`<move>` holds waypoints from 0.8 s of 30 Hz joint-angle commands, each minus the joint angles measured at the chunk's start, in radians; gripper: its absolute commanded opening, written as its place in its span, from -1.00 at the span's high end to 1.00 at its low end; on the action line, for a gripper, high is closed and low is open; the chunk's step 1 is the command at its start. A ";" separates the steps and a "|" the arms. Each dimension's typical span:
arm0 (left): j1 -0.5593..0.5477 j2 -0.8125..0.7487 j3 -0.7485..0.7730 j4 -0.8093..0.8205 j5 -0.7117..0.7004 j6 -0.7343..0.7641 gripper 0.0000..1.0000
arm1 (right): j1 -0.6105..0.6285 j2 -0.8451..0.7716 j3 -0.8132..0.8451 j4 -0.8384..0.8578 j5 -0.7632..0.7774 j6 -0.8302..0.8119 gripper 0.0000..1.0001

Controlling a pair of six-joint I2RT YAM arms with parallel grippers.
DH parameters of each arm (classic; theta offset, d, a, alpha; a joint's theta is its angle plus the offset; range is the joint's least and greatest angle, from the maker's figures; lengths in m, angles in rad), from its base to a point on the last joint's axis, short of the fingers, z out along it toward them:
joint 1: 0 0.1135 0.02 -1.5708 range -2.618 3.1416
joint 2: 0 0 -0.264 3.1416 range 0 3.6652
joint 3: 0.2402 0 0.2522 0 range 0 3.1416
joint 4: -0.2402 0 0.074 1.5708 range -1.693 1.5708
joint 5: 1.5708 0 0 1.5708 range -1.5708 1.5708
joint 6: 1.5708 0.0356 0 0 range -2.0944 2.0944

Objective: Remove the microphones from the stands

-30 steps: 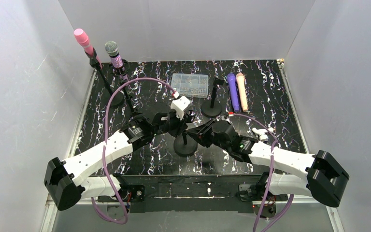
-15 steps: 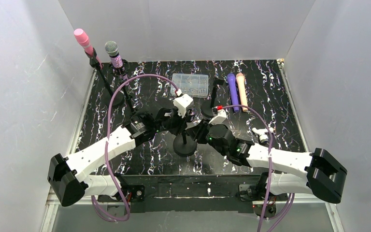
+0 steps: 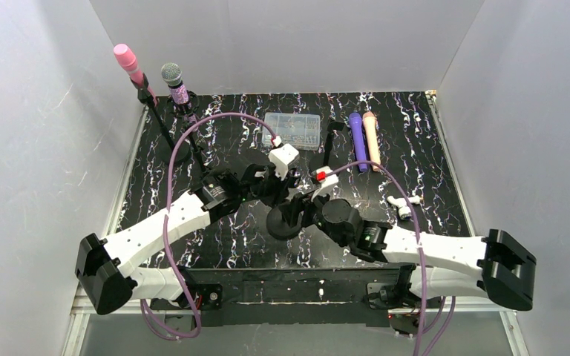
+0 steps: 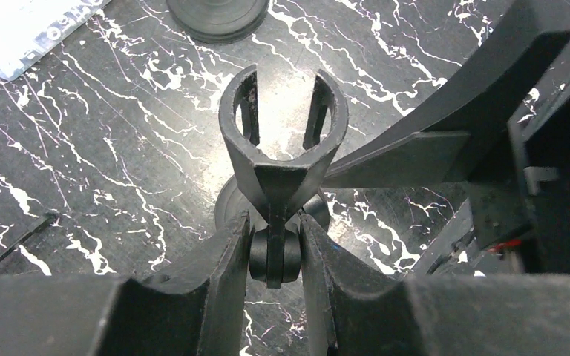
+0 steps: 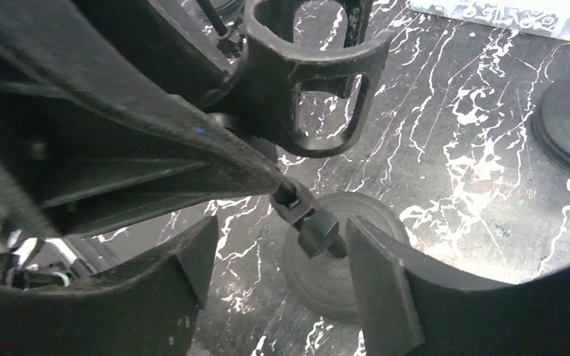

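Black stand (image 4: 282,133), obscured from above, sits clamped in left pincer (image 4: 274,246); right pincer (image 5: 282,248) released.

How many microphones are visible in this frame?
4. A pink microphone and a grey-headed purple microphone sit in stands at the far left; a purple microphone and a beige microphone lie side by side far right. Others could be hidden.

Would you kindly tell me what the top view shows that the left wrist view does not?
Only the top view: a pink mic and a grey mic upright at far left, and a purple mic and a beige mic lying flat. Only the left wrist view: the empty clip, with fingers pinching the joint under it. Both: the left gripper, the clear box and the stand it holds.
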 commanded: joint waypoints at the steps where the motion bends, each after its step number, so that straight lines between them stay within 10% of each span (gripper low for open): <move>1: -0.009 0.004 0.037 0.028 0.039 -0.016 1.00 | 0.002 -0.109 0.050 -0.106 0.033 0.116 -0.53; 10: -0.009 0.006 0.036 0.037 0.046 -0.013 1.00 | -0.104 -0.224 0.048 -0.477 -0.002 0.762 -0.49; 24: -0.011 -0.013 -0.004 0.093 0.065 0.027 1.00 | -0.212 -0.041 -0.007 -0.363 -0.421 1.510 -0.53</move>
